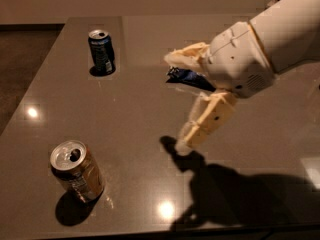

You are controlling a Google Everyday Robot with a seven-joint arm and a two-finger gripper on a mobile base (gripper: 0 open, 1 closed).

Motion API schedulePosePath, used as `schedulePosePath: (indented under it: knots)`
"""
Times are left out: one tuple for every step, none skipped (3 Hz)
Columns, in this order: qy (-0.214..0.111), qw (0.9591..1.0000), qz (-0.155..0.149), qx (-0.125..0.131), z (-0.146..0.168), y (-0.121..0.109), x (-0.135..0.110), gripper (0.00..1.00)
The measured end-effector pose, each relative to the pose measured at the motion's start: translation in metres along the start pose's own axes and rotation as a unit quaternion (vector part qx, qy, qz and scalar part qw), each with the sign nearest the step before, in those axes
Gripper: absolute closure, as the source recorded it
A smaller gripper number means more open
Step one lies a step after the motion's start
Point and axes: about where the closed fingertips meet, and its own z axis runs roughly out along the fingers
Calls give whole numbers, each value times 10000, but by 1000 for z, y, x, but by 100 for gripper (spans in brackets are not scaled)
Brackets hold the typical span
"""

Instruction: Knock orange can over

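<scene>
Orange-gold and brown aluminium drink can (76, 170), silver top with an open mouth: it stands upright on the glossy grey tabletop (130, 114). It is well apart from my cream two-finger gripper claw (175, 101), off to the claw's left in the camera view and nearer the camera.

Claw condition: fingers spread wide. The upper finger reaches leftward and the lower one angles down toward the tabletop. Nothing is held between them. The lower fingertip is well clear of the surface, not touching it.

Other items noted:
- The dark blue cylindrical drink can (101, 51) stands upright to the claw's left and farther from the camera.
- The crumpled blue foil snack bag (187, 78) lies directly behind the claw, partly hidden by my upper finger and white wrist housing.
- The dark arm shadow (225, 194) falls on the tabletop below and to the right of the claw.
</scene>
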Motion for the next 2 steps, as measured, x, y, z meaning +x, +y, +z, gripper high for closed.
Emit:
schedulePosePath:
  knots:
    - [-539,9978,-230,-318,41,25,-44,0]
    - [-611,9959,-370,-559,86,47,-71,0]
